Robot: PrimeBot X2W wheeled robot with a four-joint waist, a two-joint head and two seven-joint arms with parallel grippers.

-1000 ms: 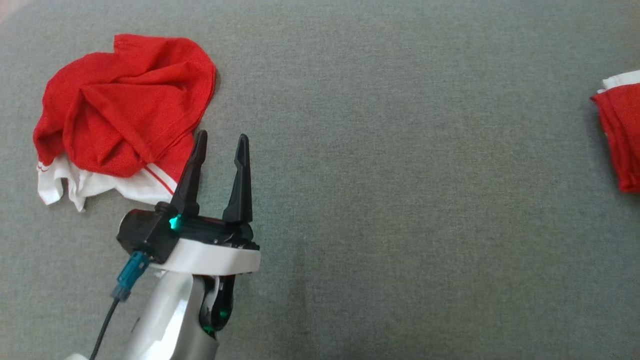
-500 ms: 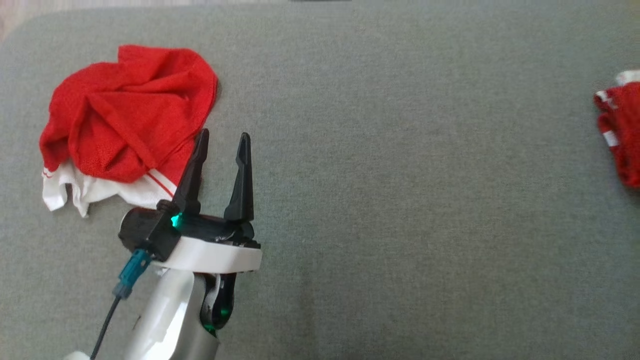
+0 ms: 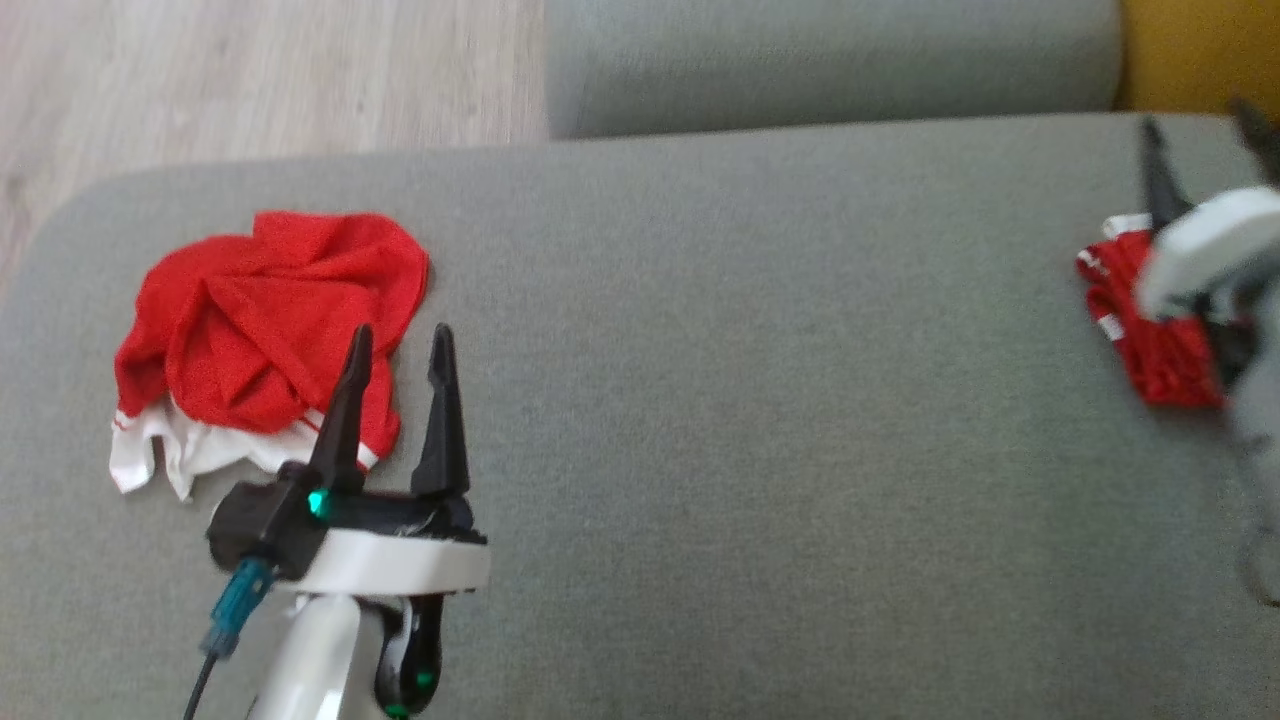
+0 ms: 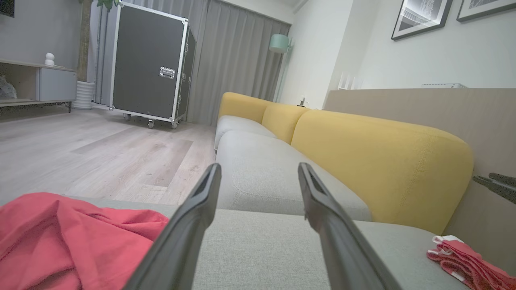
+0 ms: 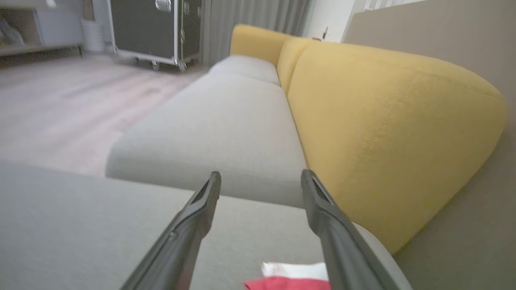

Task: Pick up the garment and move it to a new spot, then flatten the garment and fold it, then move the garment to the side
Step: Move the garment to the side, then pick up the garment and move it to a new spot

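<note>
A crumpled red garment with white trim (image 3: 260,330) lies at the left of the grey seat cushion (image 3: 750,400). My left gripper (image 3: 398,345) stands open just right of its near corner, nothing between the fingers; the left wrist view shows the same gripper (image 4: 260,173) with the red cloth (image 4: 60,237) low on the left. A small folded red-and-white garment (image 3: 1150,350) lies at the far right. My right gripper (image 3: 1200,125), blurred, hovers open above it. In the right wrist view the gripper (image 5: 261,177) is open, with that garment's edge (image 5: 290,278) below it.
The cushion's far edge borders a wood floor (image 3: 250,80) and a second grey cushion (image 3: 830,60). A yellow backrest (image 4: 375,161) runs along the right side. A black wheeled case (image 4: 149,64) stands on the floor, well away.
The head camera has tilted up, bringing the cushion's far edge and floor into view. My right gripper has come into view, open over the folded garment. The left gripper stays open beside the crumpled garment.
</note>
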